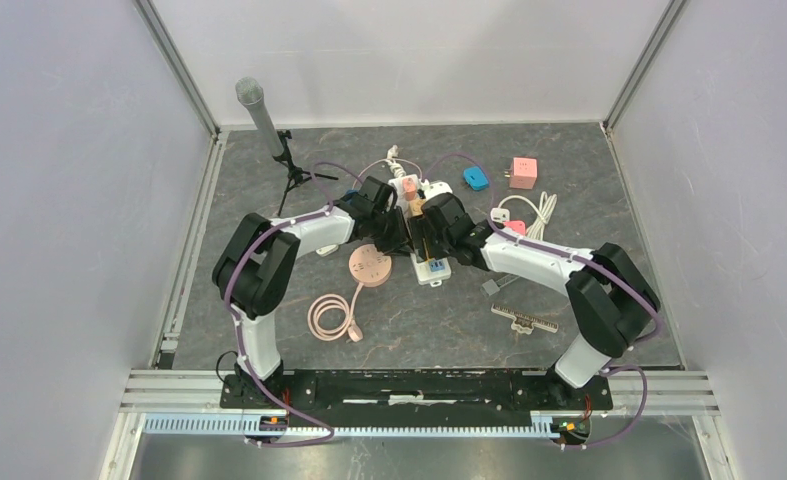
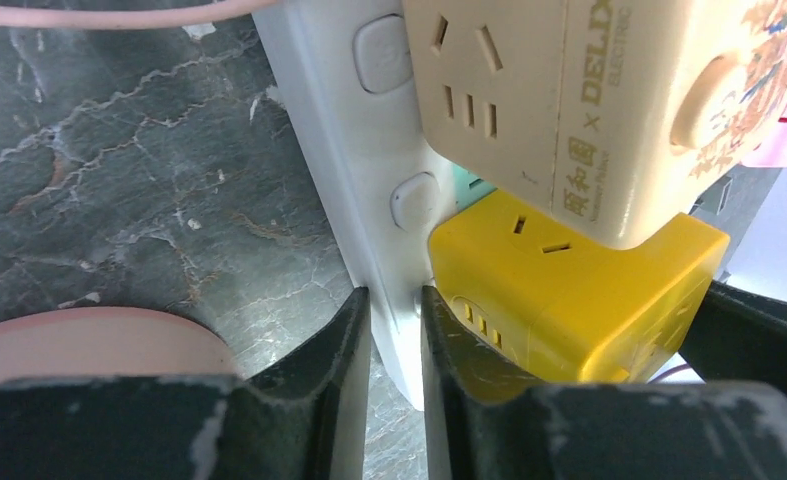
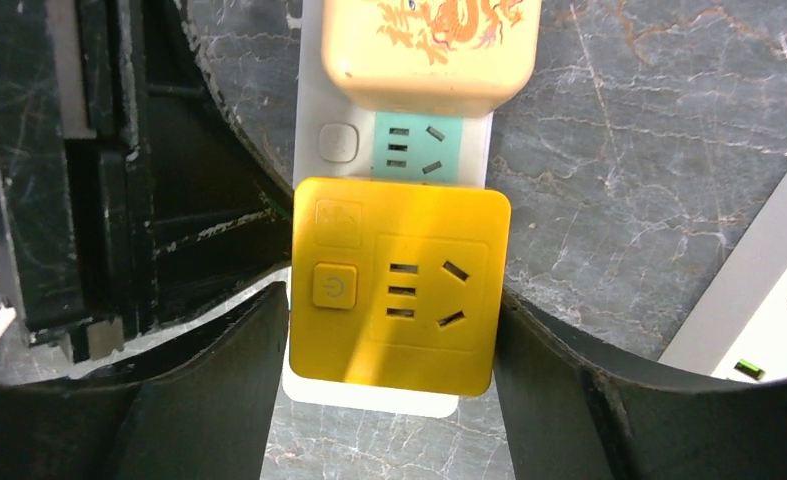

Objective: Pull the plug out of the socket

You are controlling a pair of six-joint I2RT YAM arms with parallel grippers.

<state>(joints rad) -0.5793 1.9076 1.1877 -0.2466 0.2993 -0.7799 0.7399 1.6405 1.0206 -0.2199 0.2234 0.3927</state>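
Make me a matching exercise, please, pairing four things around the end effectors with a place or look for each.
Things:
1. yellow cube
2. cream cube
3. strip
4. teal socket

Places or looks:
A. dragon print on top
B. pinched at its edge by the left end effector
C. bare, between the two cubes
D. gripped by the right end effector

Pairs: 1-D, 2-A, 3-B, 4-C.
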